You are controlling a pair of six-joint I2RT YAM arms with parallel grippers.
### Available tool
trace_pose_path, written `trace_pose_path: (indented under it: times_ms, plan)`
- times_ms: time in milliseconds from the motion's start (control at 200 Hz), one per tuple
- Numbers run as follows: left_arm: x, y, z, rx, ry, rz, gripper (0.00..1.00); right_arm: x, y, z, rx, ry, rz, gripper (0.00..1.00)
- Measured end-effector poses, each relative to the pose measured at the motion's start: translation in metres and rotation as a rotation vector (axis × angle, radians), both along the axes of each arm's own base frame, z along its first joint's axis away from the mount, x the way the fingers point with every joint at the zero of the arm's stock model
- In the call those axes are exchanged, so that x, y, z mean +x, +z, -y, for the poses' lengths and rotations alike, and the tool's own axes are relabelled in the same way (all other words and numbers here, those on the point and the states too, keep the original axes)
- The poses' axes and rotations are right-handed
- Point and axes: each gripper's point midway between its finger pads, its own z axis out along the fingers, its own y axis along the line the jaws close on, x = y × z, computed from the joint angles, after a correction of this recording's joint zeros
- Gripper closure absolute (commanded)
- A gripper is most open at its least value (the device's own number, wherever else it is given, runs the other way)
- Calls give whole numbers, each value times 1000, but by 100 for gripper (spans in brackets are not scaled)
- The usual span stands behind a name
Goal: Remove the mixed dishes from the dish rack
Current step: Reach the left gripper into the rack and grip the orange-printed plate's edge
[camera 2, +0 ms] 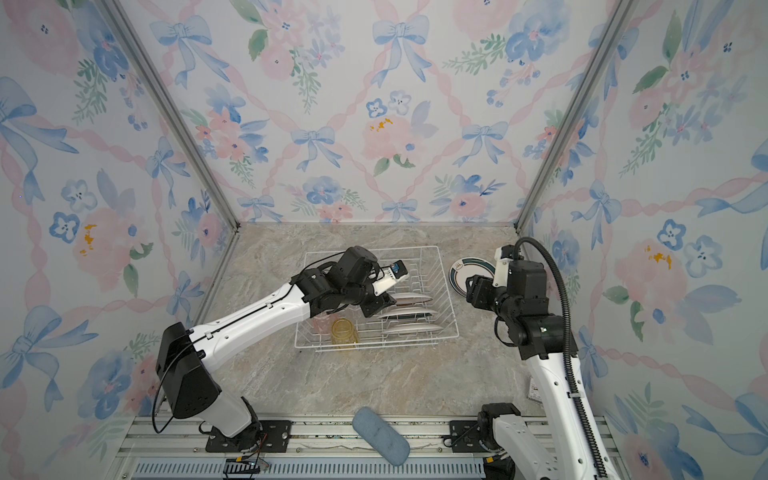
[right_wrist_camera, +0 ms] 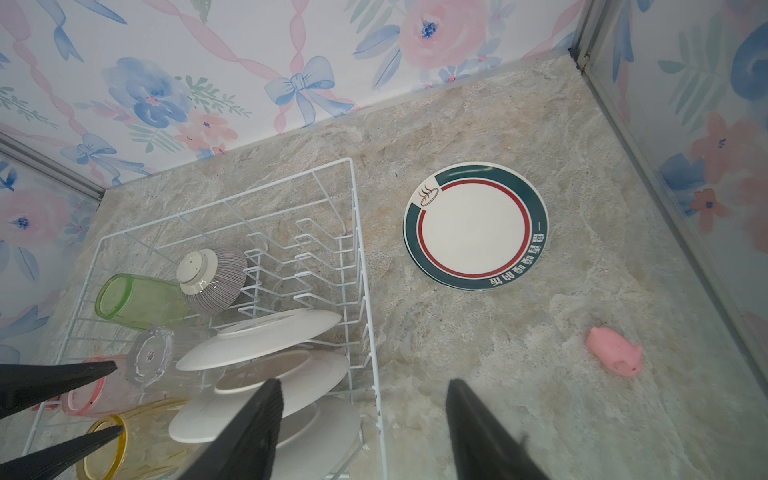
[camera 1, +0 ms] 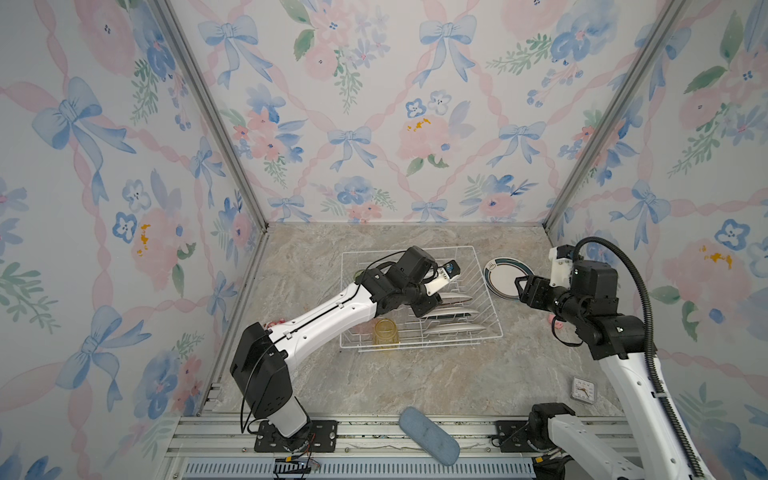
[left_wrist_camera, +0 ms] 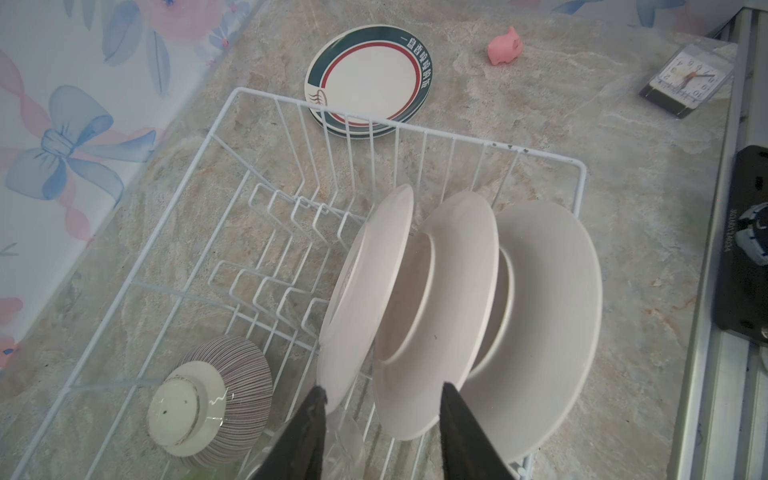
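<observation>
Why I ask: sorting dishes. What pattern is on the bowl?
Thin dark stripes; the bowl shows best in the left wrist view.

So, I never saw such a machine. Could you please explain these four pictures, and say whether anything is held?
This is a robot with two arms on a stone-patterned table. Two pictures look down on everything; the other two come from a camera on each wrist. The white wire dish rack holds three plates on edge, a striped bowl and four tumblers. Two printed plates lie stacked beside it; a pink toy pig, a small clock and a blue pad lie nearby. The left claw is open near the rack's plates; the right claw is open beside the rack. Neither holds anything.
</observation>
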Motion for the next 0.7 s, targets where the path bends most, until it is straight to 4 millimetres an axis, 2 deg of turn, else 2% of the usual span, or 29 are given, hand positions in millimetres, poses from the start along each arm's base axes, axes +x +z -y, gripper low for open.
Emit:
trace_pose_path:
  times_ms: [265, 700]
  plan:
    - [16, -9, 13, 66, -17, 51, 58, 8, -7, -5, 2, 16, -8, 34]
    - [24, -34, 29, 113, -74, 33, 60, 15, -9, -7, 8, 23, 5, 34]
